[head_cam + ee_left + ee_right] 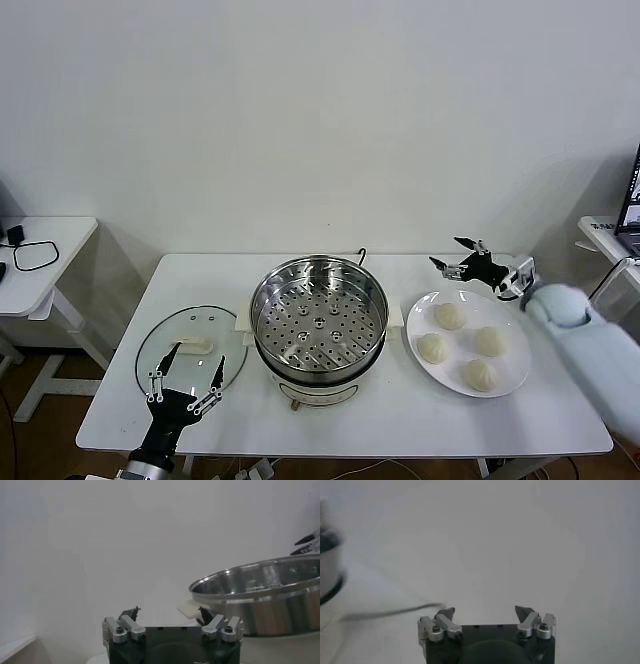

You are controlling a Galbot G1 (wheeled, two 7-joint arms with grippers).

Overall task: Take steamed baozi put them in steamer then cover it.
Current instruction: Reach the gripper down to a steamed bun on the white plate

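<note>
nearest the body: left gripper (186, 375) raised at the front edge of the white table (400, 420), jaws spread wide and empty, hovering over the near rim of the glass lid (190, 345) that lies flat beside the steamer's left handle. best left waiting there, since covering comes last.

mid-table: steamer (318, 318) standing uncovered, perforated tray bare, no bun in it yet. just to its right, white plate (505, 385) bearing all four steamed baozi (449, 315), close together but apparently not touching.

farther back: right gripper (466, 264) above the plate's far rim, fingers apart, holding nothing (its wrist view shows mostly bare wall and the dark cord (390, 612)).

for the step in hand, judged as the first pick: bring that claw down over the far bun, straddle its widest part, close gently so the soft dough is not dented, lift clear of the neighbours, then set down toward one side of the tray, leaving room for three more.
</note>
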